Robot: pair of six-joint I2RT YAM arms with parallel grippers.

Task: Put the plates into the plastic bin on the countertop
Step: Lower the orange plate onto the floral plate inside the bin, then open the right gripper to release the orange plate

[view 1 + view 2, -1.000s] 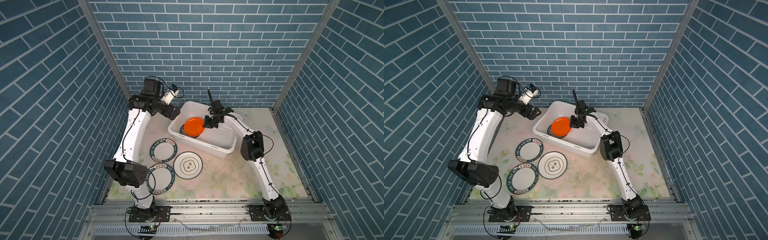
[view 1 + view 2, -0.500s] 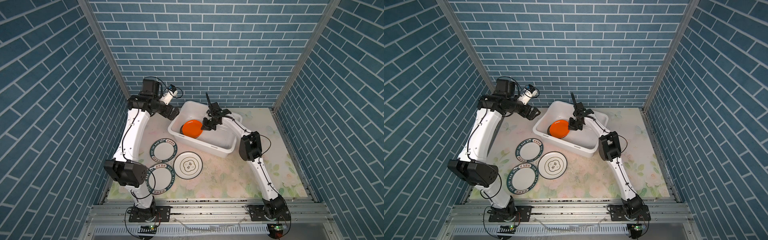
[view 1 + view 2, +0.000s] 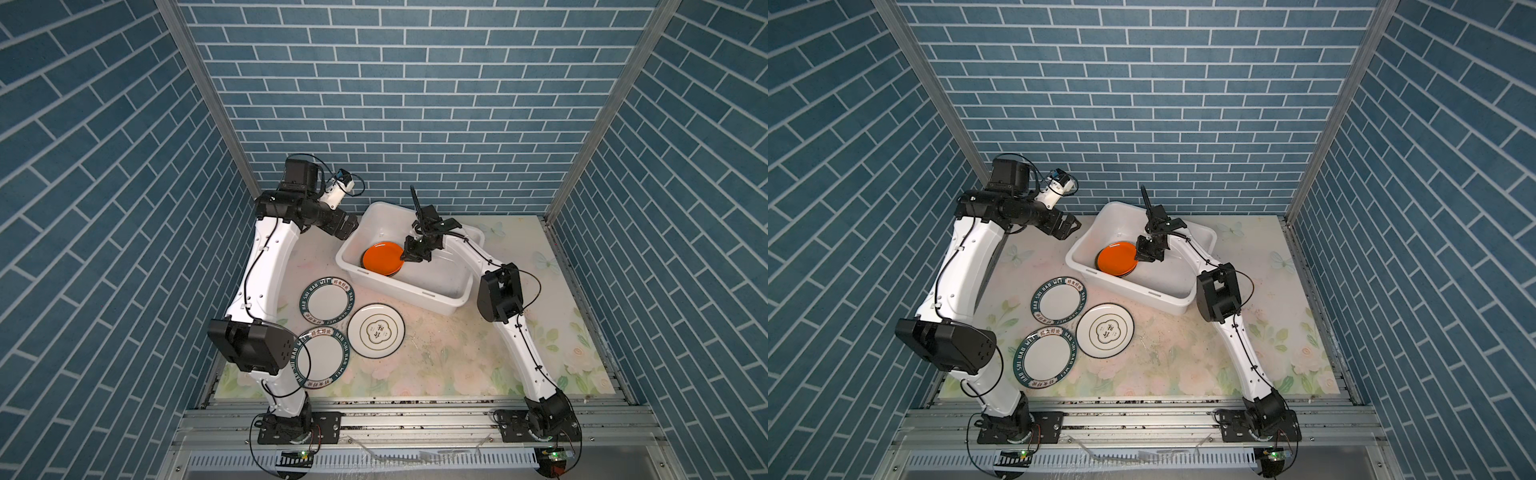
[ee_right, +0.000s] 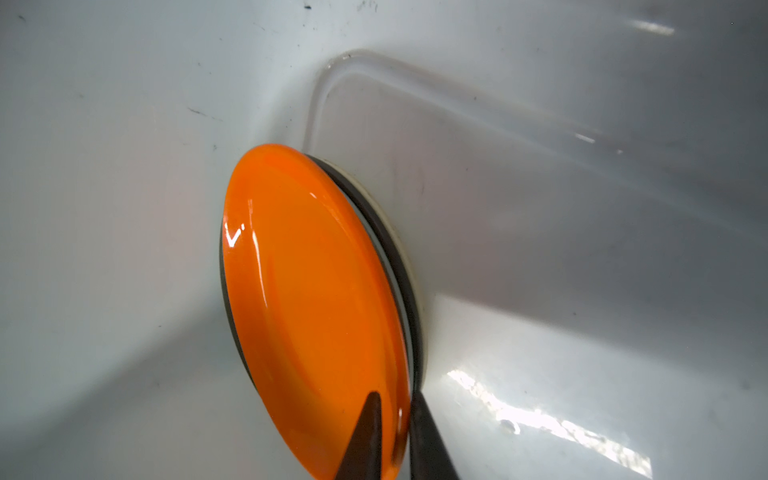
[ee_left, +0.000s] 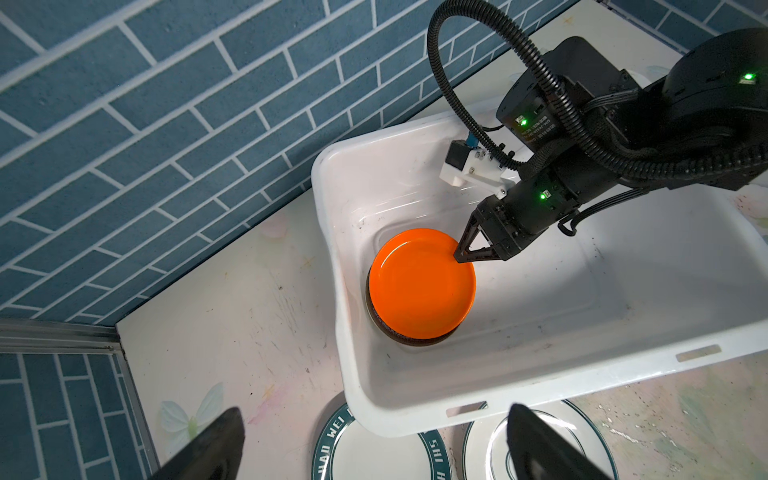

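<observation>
Three plates lie flat on the countertop (image 3: 457, 357), left of centre in both top views: upper lettered plate (image 3: 327, 300); lower lettered plate (image 3: 320, 357), its left edge behind the left arm's elbow; white plate (image 3: 376, 330) with a centre emblem just right of both. Bin (image 3: 415, 293) sits askew above them, upper middle of frame.

Orange plate (image 3: 382, 258) lies in the bin's left end, on top of others: the right wrist view shows a dark rim (image 4: 401, 266) and a cream rim (image 4: 365, 192) under it.

Right gripper (image 5: 457, 258) reaches down into the bin, tips at the orange plate's right edge. Jaws narrow, one finger (image 4: 365, 432) over the plate's face, the other outside the rim. Pinching or merely astride: cannot tell.

Left gripper (image 3: 1069, 230) hovers over the countertop just beside the bin's upper-left corner, jaws wide, empty.
</observation>
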